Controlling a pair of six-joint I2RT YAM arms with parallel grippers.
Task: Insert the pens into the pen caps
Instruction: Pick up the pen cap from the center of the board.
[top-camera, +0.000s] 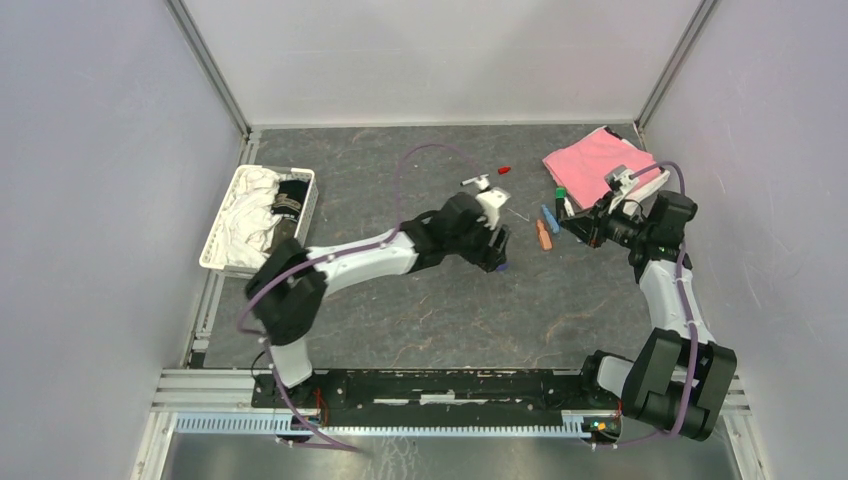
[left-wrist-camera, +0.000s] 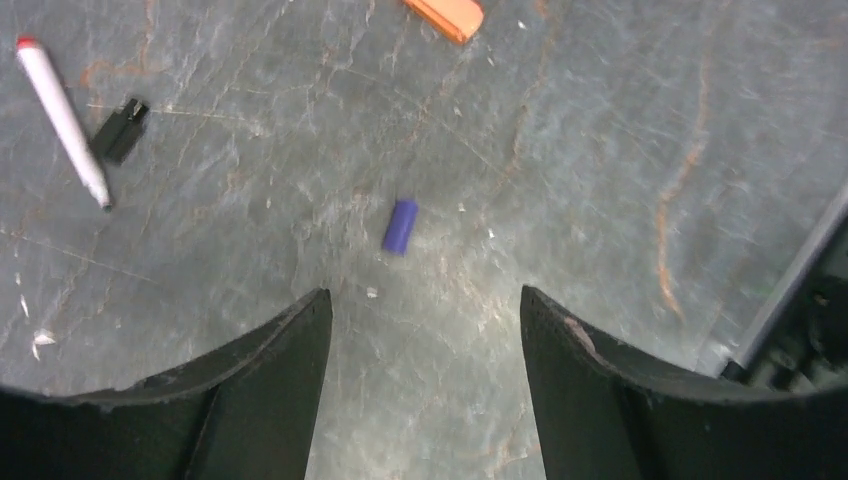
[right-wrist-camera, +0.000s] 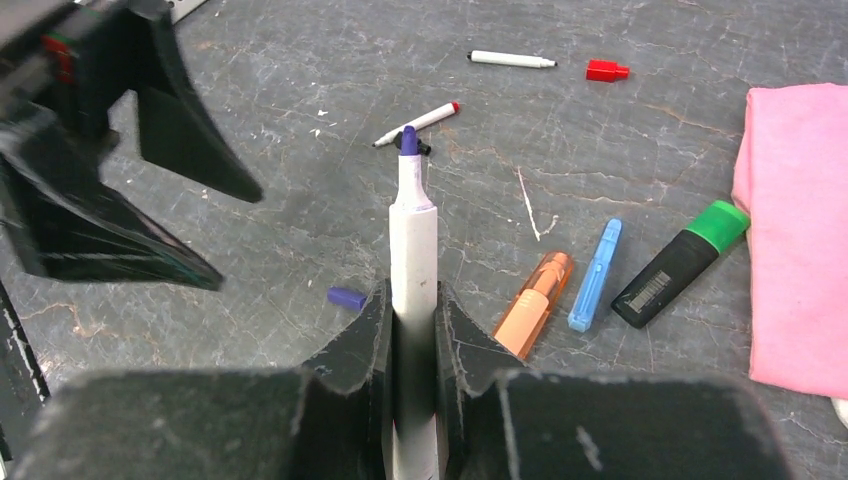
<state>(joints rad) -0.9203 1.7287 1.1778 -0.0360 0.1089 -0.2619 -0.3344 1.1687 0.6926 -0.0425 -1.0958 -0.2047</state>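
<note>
My right gripper (right-wrist-camera: 412, 300) is shut on a white-barrelled pen (right-wrist-camera: 413, 230) whose bare purple tip points away from the wrist, toward the left arm. A small blue-purple cap (left-wrist-camera: 400, 226) lies on the table just ahead of my left gripper (left-wrist-camera: 425, 300), which is open and empty. The same cap (right-wrist-camera: 347, 297) shows left of the held pen. On the table lie a red-tipped white pen (left-wrist-camera: 62, 118) beside a black cap (left-wrist-camera: 121, 130), another white pen (right-wrist-camera: 512, 59), a red cap (right-wrist-camera: 606, 70), an orange marker (right-wrist-camera: 533, 303), a blue marker (right-wrist-camera: 596, 273) and a black-and-green marker (right-wrist-camera: 682, 262).
A pink cloth (top-camera: 595, 160) lies at the back right, close behind the right gripper (top-camera: 572, 222). A white basket (top-camera: 225, 215) holding cloths stands at the left edge. The left gripper (top-camera: 497, 250) hangs over the table's middle. Grey walls close in the table.
</note>
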